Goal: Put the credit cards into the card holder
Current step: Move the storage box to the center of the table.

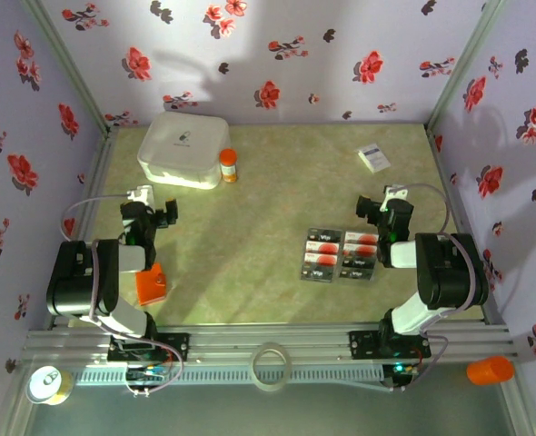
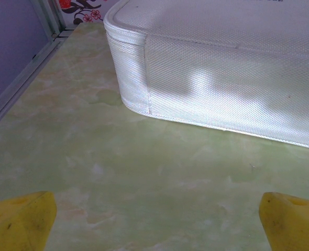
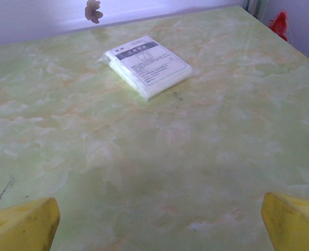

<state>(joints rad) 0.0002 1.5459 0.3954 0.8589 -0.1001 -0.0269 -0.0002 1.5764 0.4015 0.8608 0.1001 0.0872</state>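
- Laid side by side in a neat block on the green marbled worktop [image 1: 268,204]: small dark credit cards with red blotches [image 1: 341,254], near the right arm.
- Flat near the worktop's front edge, beside the left arm and well apart from the cards: small orange rectangular card holder [image 1: 150,283].
- Spread wide, empty: left claw [image 2: 154,222] [image 1: 159,218] — facing a white woven zipped case [image 2: 222,78] [image 1: 184,150].
- Spread wide, empty: right claw [image 3: 159,222] [image 1: 382,207] — facing a white printed packet [image 3: 148,64] [image 1: 373,158].
- Upright just beside the case: small orange-capped bottle [image 1: 228,165].

Credit cards [image 1: 341,255] sit in a block right of centre. Card holder [image 1: 150,283] — well apart, by left arm [image 1: 86,277].
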